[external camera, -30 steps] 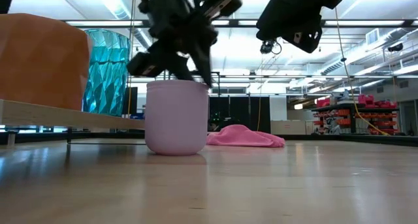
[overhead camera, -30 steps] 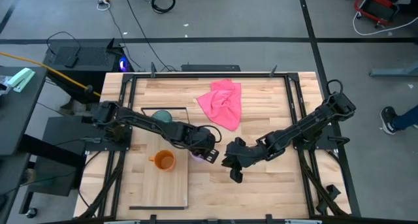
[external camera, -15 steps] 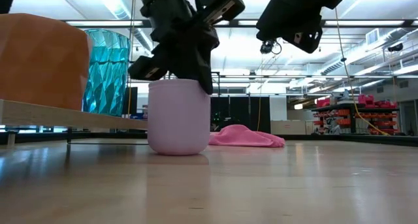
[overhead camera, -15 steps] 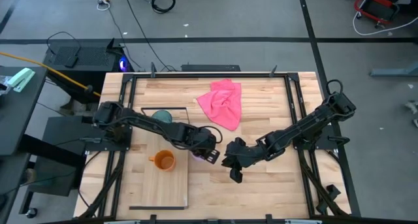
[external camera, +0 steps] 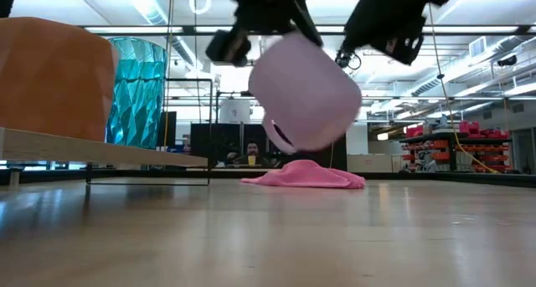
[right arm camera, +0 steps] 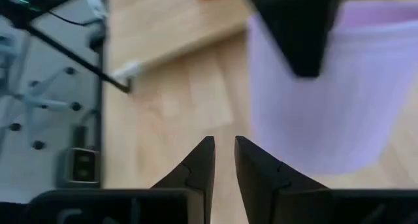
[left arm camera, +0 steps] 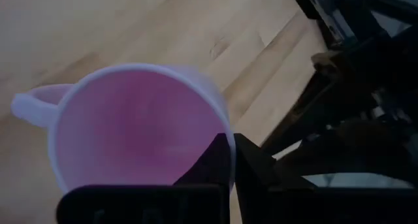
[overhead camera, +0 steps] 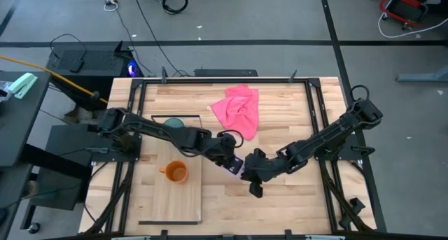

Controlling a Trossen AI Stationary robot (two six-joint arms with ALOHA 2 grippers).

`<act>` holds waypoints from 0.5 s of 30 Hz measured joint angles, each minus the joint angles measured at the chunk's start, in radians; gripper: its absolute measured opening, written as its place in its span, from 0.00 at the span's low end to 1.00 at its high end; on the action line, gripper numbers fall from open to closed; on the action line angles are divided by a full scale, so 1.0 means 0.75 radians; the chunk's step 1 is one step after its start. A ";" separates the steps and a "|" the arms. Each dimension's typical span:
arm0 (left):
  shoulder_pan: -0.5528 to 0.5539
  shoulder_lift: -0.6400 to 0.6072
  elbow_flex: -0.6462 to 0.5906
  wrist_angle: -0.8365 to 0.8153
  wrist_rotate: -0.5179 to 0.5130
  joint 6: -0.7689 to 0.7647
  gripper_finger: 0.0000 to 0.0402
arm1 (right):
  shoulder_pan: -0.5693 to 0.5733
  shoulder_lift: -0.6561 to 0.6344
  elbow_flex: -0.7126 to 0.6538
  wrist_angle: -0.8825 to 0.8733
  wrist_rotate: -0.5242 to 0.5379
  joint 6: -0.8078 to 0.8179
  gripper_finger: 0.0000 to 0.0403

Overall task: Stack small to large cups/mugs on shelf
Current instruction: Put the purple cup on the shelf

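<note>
The lilac mug (external camera: 306,90) is in the air, tilted, in my left gripper (overhead camera: 231,161), near the table's middle. Its handle (external camera: 280,138) points down. It also shows in the left wrist view (left arm camera: 130,132) and the right wrist view (right arm camera: 326,87). The orange mug (overhead camera: 175,172) and the teal tumbler (overhead camera: 173,124) stand on the wooden shelf (overhead camera: 168,201) at the left. My right gripper (overhead camera: 253,185) is part open and empty, just right of the lilac mug and above the table. My left gripper holds the lilac mug by its rim (left arm camera: 225,142), on the side away from the handle (left arm camera: 32,103). One finger is inside the mug and one (right arm camera: 297,28) is outside on the wall. The fingers come from above. The mug hangs tilted, clear of the table.
A crumpled pink cloth (overhead camera: 238,108) lies on the table at the far middle, behind the lifted mug (external camera: 306,174). The shelf's thin black wire frame (overhead camera: 185,116) stands at its far end around the tumbler. Bare tabletop lies at the near middle and right.
My left gripper has lifted the lilac mug off the table and carried it up and toward the table's right. The mug has tipped from upright to tilted, with its handle now below. My right gripper has shifted a little toward the table's right.
</note>
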 joint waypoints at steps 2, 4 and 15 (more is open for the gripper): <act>-0.004 0.000 0.097 -0.105 -0.014 0.035 0.03 | 0.024 -0.038 0.000 -0.010 0.000 -0.001 0.17; -0.009 0.000 0.205 -0.210 -0.052 0.058 0.03 | 0.053 -0.097 0.000 -0.044 0.001 0.015 0.17; -0.090 -0.002 0.787 -0.950 -0.329 -0.028 0.03 | 0.275 -0.541 0.001 -0.325 0.321 0.033 0.12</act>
